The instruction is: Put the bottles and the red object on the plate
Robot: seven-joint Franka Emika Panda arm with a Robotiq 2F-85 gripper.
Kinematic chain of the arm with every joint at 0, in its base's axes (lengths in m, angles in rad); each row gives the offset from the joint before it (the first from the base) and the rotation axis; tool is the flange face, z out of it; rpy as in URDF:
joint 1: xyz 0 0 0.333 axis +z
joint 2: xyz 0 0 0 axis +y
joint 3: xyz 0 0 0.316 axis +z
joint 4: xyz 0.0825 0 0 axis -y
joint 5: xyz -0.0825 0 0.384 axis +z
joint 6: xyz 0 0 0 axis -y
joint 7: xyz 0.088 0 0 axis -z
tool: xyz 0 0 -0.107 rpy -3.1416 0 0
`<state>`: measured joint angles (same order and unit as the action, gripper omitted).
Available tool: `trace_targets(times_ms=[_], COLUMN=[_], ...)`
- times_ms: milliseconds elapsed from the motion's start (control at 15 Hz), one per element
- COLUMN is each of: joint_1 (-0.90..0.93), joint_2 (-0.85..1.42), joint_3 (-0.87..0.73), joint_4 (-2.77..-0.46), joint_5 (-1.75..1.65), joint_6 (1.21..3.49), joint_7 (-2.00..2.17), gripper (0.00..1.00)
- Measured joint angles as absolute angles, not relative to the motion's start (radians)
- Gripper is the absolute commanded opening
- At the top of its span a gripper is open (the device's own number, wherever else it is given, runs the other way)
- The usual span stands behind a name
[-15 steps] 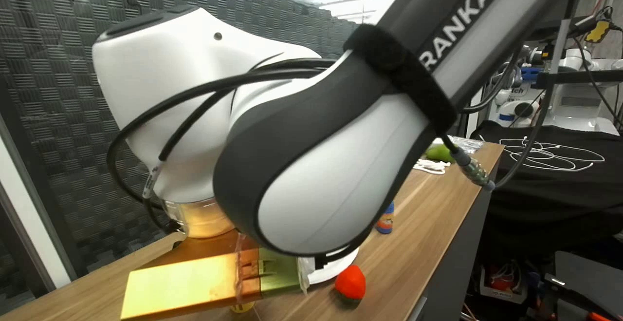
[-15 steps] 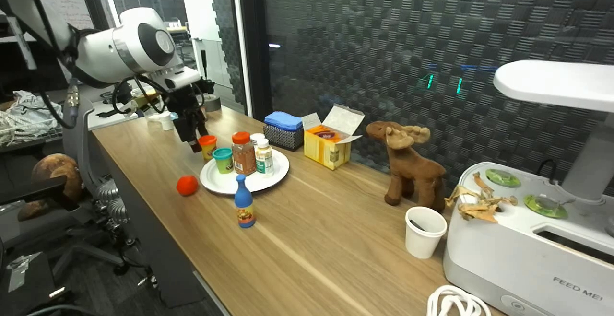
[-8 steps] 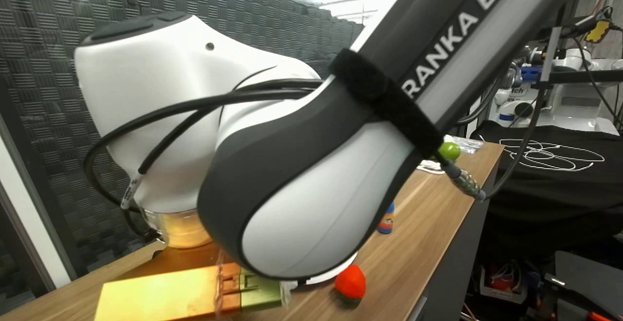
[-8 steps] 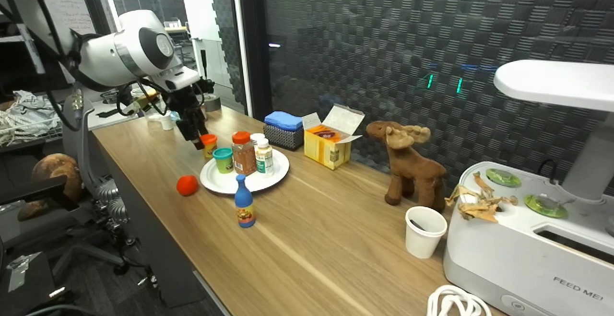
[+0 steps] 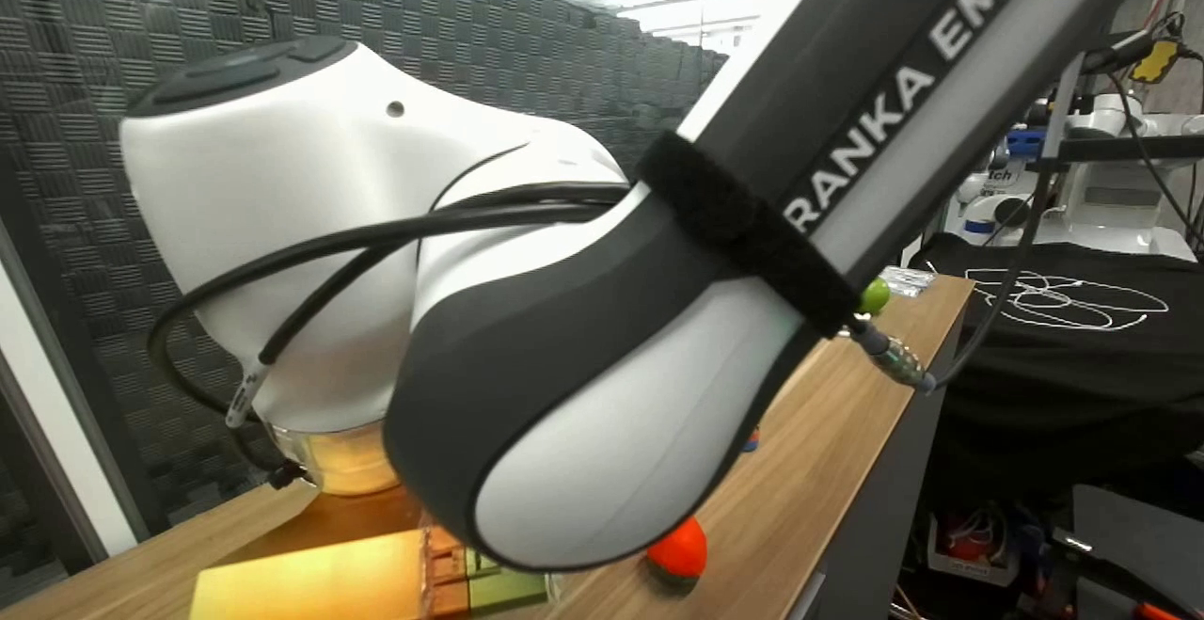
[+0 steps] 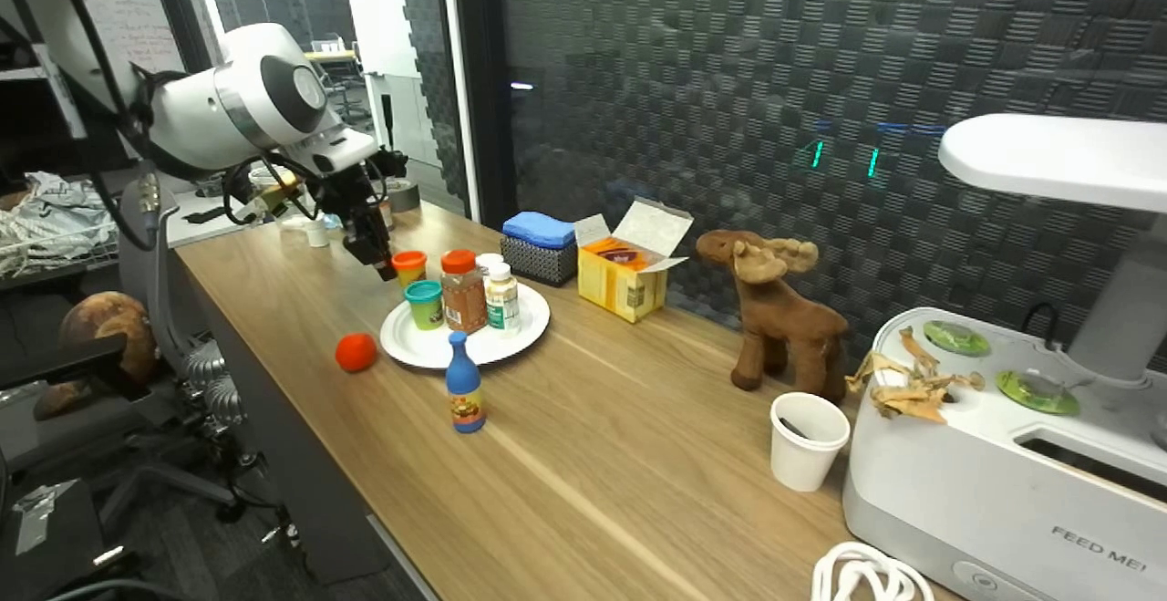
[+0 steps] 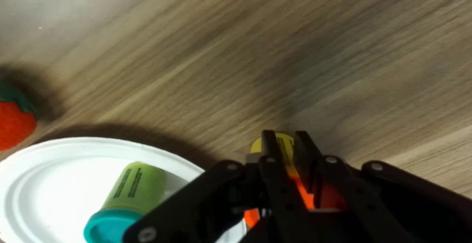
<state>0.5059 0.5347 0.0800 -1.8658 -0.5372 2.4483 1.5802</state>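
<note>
Fingers (image 7: 271, 147): angled down at the orange jar (image 6: 410, 268), side by side with a narrow gap; the jar's colours show in that gap and beside it, and I cannot tell whether they pinch it.
Orange jar: yellow body under an orange lid, at the far left edge of the plate (image 6: 401, 348), the fingers at its left; I cannot tell what its base rests on.
Plate: white and round, flat on the table (image 6: 583, 473).
Teal-lidded jar (image 6: 425, 306): green body, upright on the plate's left part.
Red-capped bottle (image 6: 464, 298): upright on the plate, just right of the teal-lidded jar.
Pill bottle (image 6: 502, 306): white, upright on the plate, just right of the red-capped bottle.
White cap (image 6: 489, 262): peeking out beyond those two, what it sits on mostly hidden from me.
Blue bottle (image 6: 463, 389): upright on the table, on the near side of the plate and just off it.
Red object (image 6: 356, 352): on the table, just left of the plate, a green top showing in the wrist view.
Arm (image 6: 223, 108): extends in from the upper right in exterior view 1, from the upper left in exterior view 2.
Yellow box (image 6: 620, 289): flaps up, far side of the table, right of the plate, next to a blue-topped bin (image 6: 540, 261).
Moose (image 6: 789, 318): standing well to the right, a white cup (image 6: 804, 460) just on its near side.
</note>
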Motion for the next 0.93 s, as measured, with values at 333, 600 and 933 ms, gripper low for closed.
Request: trace_targets(times_ms=[333, 600, 933], joint_1=[0.526, 0.528, 0.516], joint_2=[0.497, 0.449, 0.443], joint_3=[0.071, 0.08, 0.081], joint_4=[-1.881, -1.915, -1.898], joint_5=[-0.587, -0.582, -0.53], joint_6=[2.452, 2.442, 2.38], joint_7=[1.581, 1.58, 1.578], gripper=[0.39, 0.69, 1.0])
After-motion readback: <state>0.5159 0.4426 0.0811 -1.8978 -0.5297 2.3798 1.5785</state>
